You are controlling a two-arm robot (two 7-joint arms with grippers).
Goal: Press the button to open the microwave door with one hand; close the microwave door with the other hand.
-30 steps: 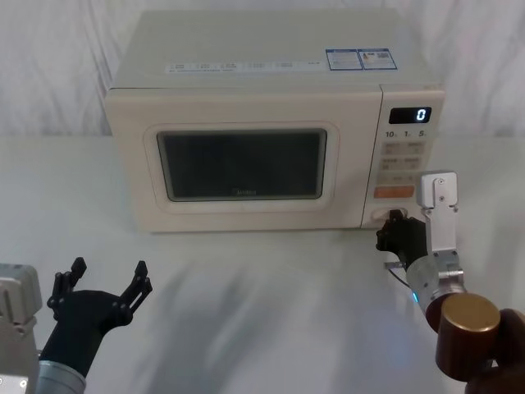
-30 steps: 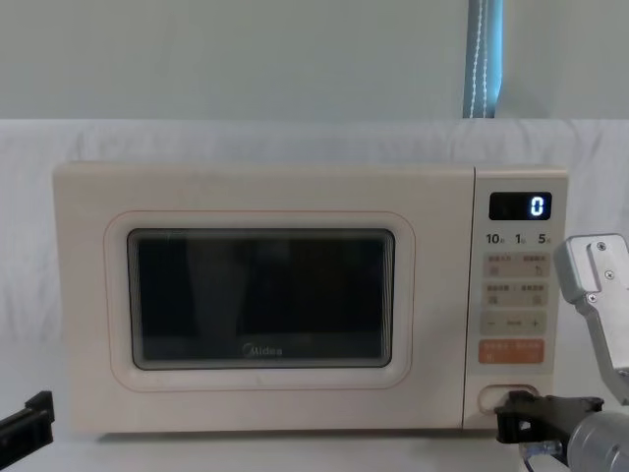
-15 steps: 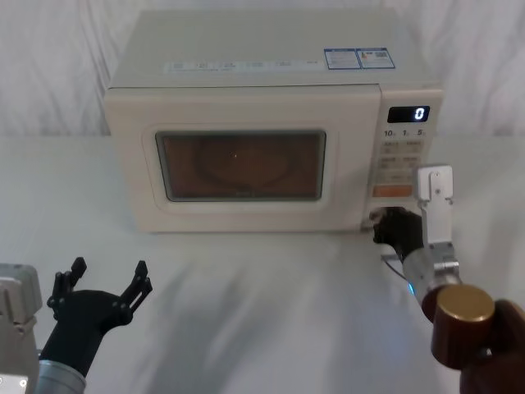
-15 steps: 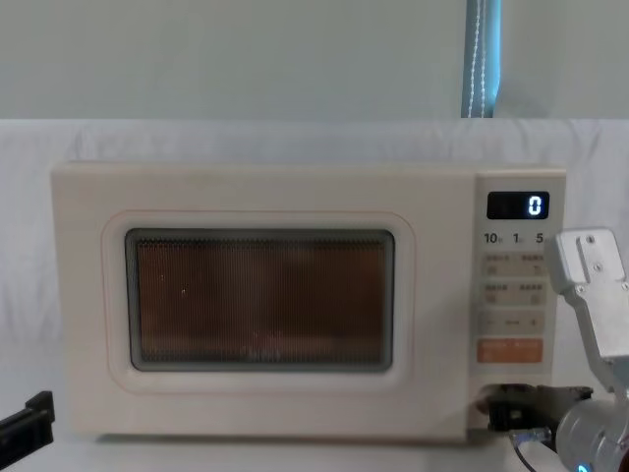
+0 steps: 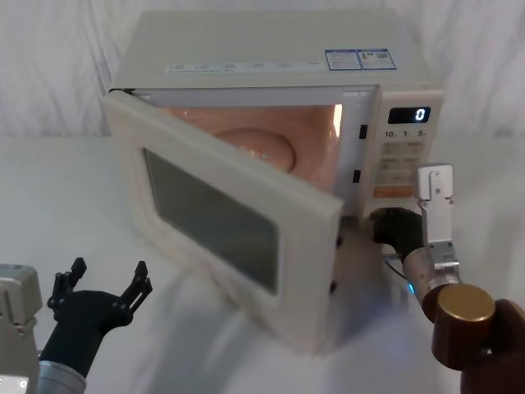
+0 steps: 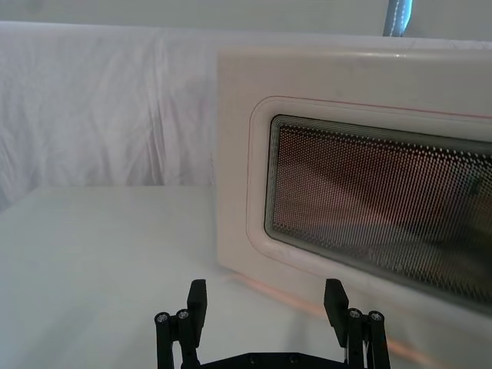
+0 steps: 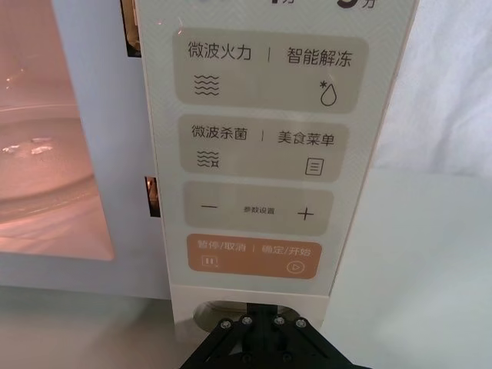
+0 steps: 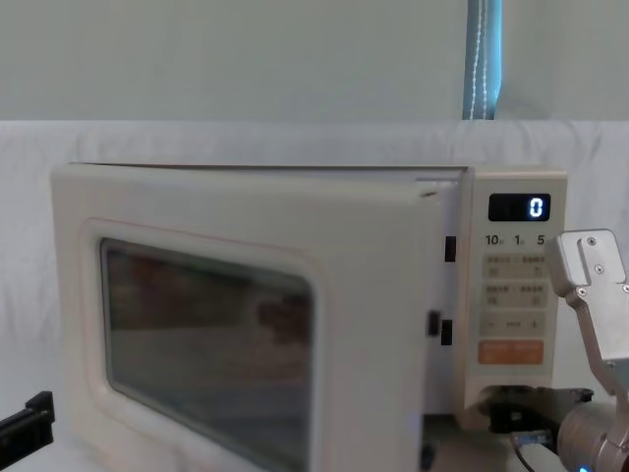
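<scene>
Microwave door [image 5: 221, 222] stands ajar, hinged at nine o'clock, since the right gripper [image 5: 392, 226], apparently closed, presses the button [image 7: 206, 314] at five o'clock of the panel, while the left gripper [image 5: 102, 289] waits spread-fingered to open it wider.

The right end effector [image 5: 392, 227] reaches forward, its fingers pressed together at the tip. The left end effector [image 5: 102, 289] hovers low, fingers spread wide.
</scene>
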